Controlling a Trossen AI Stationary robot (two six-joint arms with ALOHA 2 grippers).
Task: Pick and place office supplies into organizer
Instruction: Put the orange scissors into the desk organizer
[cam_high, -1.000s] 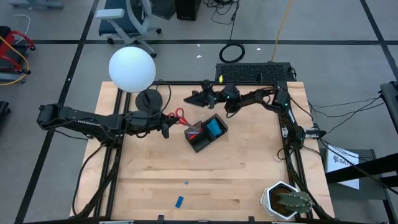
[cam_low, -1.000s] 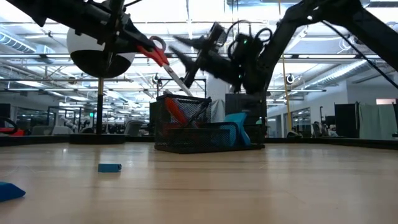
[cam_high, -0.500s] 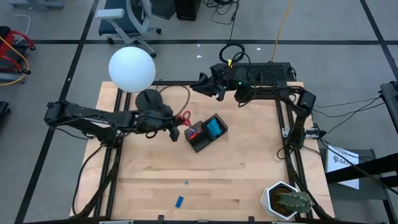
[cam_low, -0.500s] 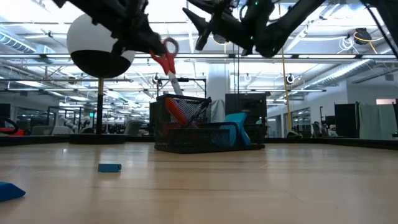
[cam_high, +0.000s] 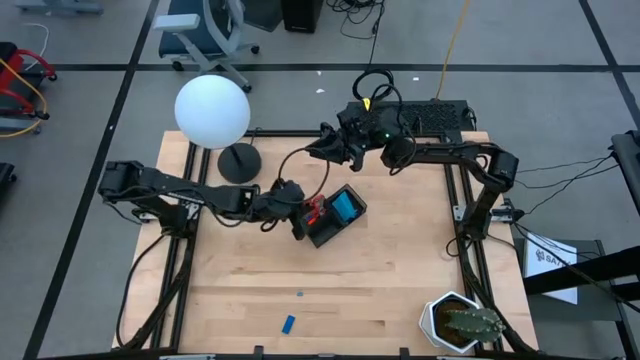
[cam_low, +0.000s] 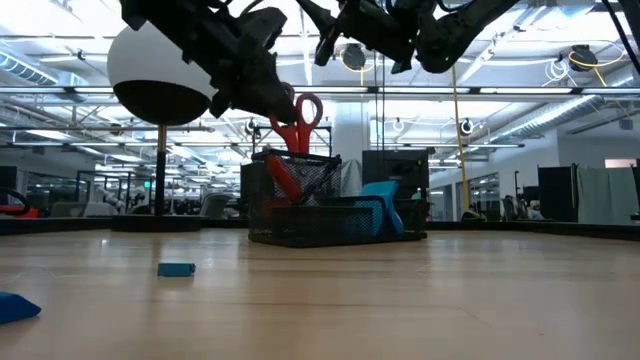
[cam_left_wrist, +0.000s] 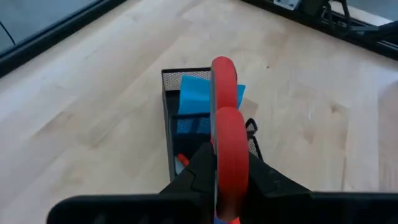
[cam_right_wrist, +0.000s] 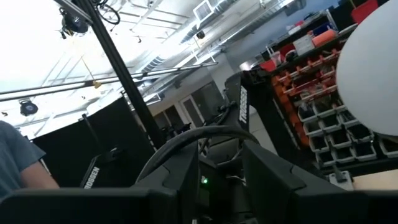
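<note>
Open-plan robotics lab: ceiling trusses (cam_low: 520, 95), parts-bin shelving (cam_right_wrist: 311, 118).

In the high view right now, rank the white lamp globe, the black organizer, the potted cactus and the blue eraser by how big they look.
1. White lamp globe, clearly largest.
2. Potted cactus and black organizer: they look close in size, so I won't rank them.
3. Blue eraser, by far the smallest.

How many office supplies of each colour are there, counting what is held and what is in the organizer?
Blue: 4 (notepad and another item in the organizer; eraser and a smaller piece on the table)
Red: 1 (scissors, held by the left gripper)
Orange-red: 1 (marker in the organizer)
Total: 6
</note>
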